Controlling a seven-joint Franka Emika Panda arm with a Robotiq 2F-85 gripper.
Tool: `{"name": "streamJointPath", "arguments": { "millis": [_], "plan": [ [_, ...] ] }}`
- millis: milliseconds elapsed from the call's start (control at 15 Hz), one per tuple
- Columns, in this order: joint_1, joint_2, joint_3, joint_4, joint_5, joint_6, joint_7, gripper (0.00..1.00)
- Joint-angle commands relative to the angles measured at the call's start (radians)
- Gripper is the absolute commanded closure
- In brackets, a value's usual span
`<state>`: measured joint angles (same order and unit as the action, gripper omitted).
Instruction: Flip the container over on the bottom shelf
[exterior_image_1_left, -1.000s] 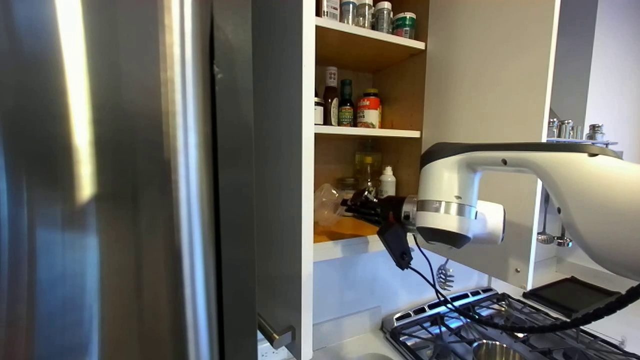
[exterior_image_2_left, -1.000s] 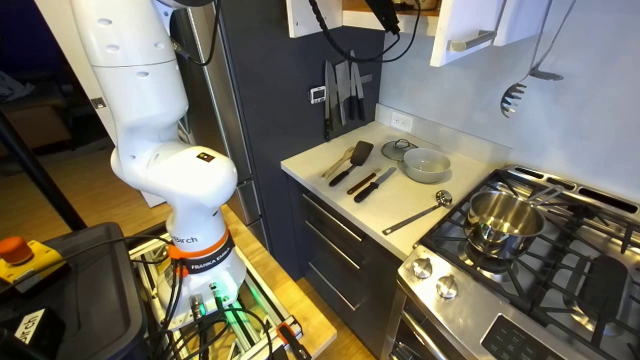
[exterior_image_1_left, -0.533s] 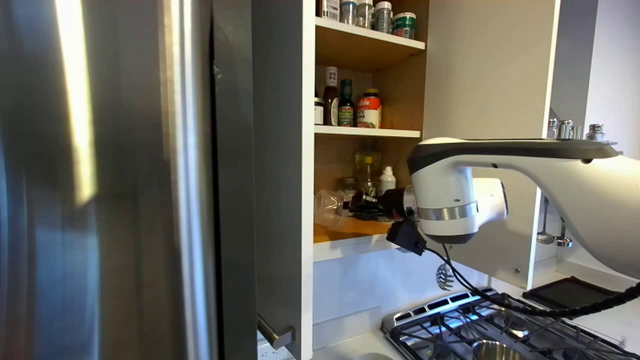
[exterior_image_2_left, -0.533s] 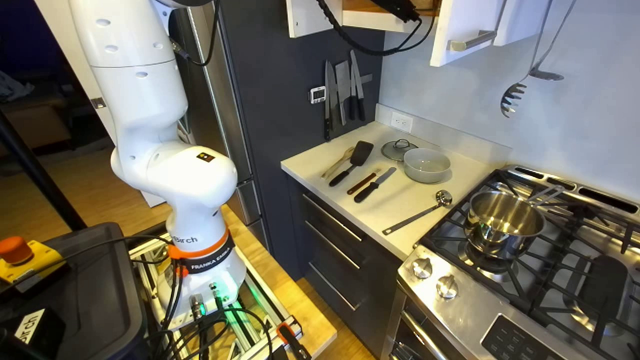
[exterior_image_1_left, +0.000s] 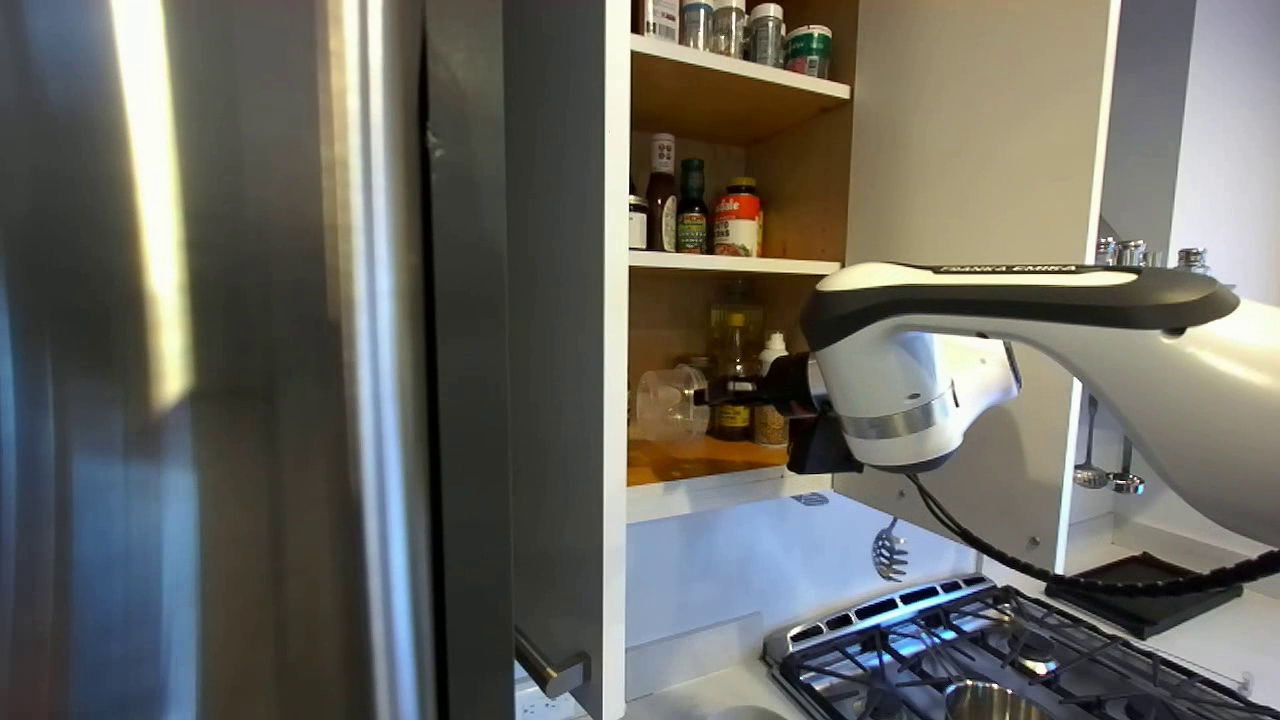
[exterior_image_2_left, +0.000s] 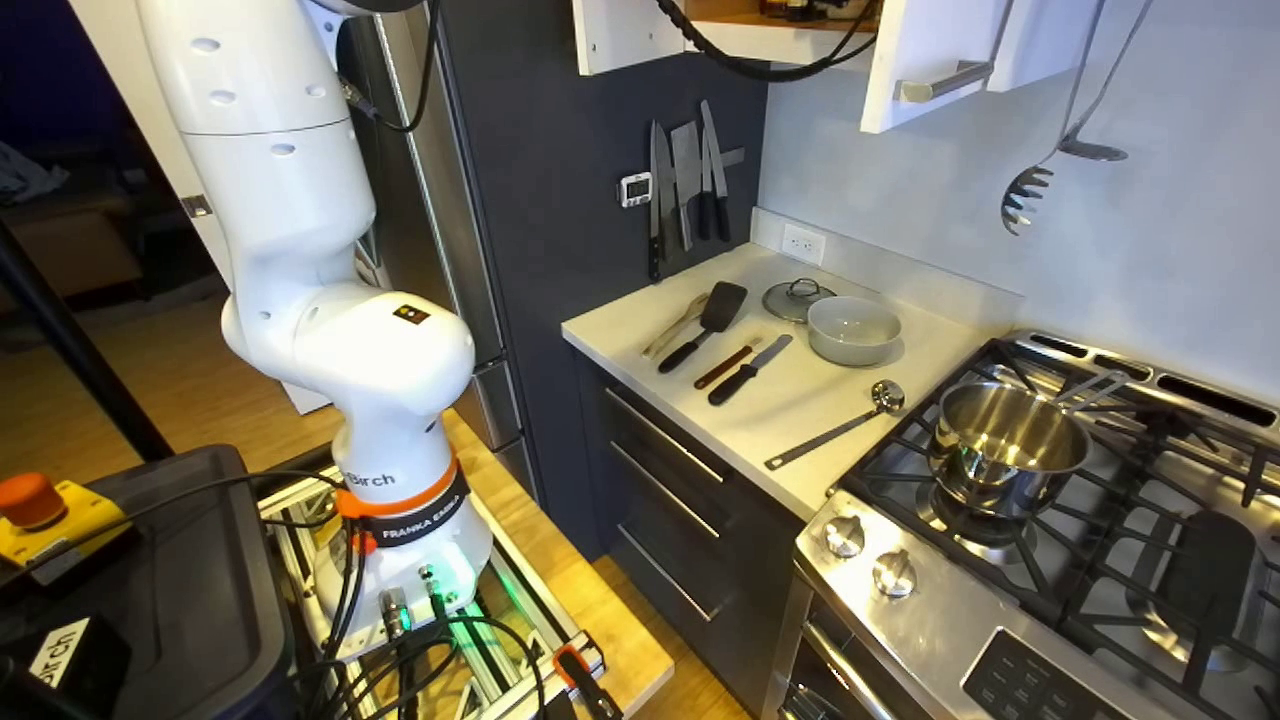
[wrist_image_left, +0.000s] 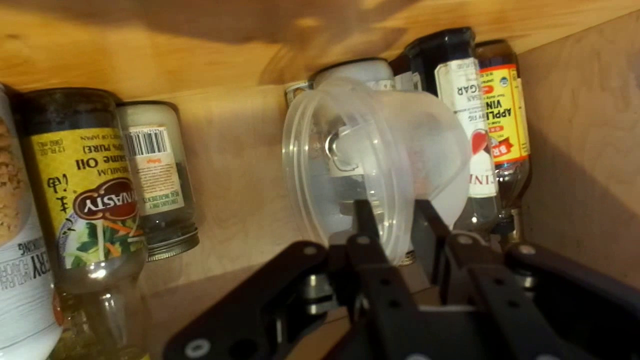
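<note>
The container (exterior_image_1_left: 668, 405) is a clear round plastic tub. It is on its side above the bottom shelf (exterior_image_1_left: 705, 497), its rim facing my gripper (exterior_image_1_left: 703, 396) in an exterior view. In the wrist view, which stands upside down, the container (wrist_image_left: 430, 135) has its rim between the two fingers of my gripper (wrist_image_left: 395, 212), and they are closed on it. The bottom shelf (wrist_image_left: 100, 55) spans the top of that view, with the container's shadow on it. An exterior view shows only the shelf's front edge (exterior_image_2_left: 780, 42); container and gripper are out of view there.
A sesame oil bottle (wrist_image_left: 85, 185), a jar (wrist_image_left: 157, 175) and vinegar bottles (wrist_image_left: 470, 115) (wrist_image_left: 505, 110) stand around the container. The middle shelf (exterior_image_1_left: 735, 263) is above the gripper. Open cupboard doors (exterior_image_1_left: 560, 300) (exterior_image_1_left: 970, 150) flank the opening. The stove (exterior_image_1_left: 1000, 650) is below.
The gripper and wrist have rolled, turning the container from a tilt onto its side. The wrist and forearm shifted slightly, and the cable swung. Bottles behind the gripper show more now.
</note>
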<state>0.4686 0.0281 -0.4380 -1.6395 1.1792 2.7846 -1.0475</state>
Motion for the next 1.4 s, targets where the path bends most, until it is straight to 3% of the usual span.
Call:
{"name": "streamJointPath", "arguments": {
  "millis": [0,67,133,800,1333],
  "plan": [
    [0.0,0.001,0.0,0.0,0.0,0.0,0.0,0.76],
    [0.0,0.003,0.0,0.0,0.0,0.0,0.0,0.76],
    [0.0,0.006,-0.003,-0.004,-0.06,0.005,-0.001,0.94],
    [-0.005,-0.007,-0.016,0.003,-0.615,-0.043,-0.05,0.94],
    [-0.008,-0.004,-0.027,0.01,-0.959,-0.075,-0.137,0.94]
  ]
}}
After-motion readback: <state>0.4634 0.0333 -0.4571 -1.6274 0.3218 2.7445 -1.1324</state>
